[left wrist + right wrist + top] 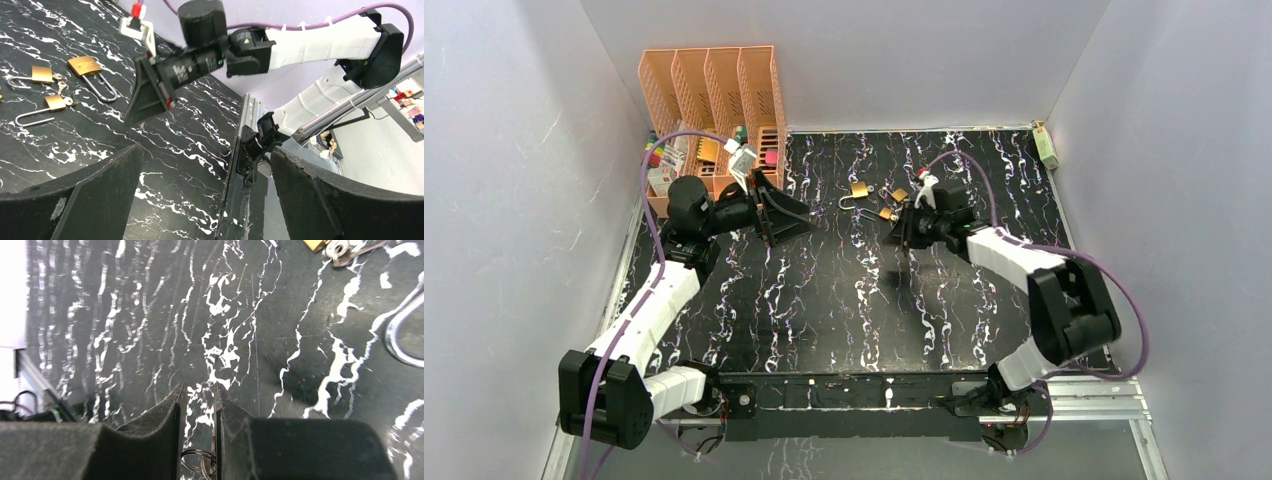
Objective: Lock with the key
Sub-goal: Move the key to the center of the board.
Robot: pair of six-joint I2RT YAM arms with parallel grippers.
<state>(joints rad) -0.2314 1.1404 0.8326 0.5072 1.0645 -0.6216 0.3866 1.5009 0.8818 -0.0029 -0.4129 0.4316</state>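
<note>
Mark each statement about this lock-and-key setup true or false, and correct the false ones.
1. Three brass padlocks lie on the black marbled table. True.
2. The left gripper is shut on a padlock. False: its jaws stand wide open and hold nothing.
3. The right gripper pinches a key ring between its fingers. True.
4. The orange organiser stands at the far right corner. False: it stands at the far left corner, beside the left arm.
</note>
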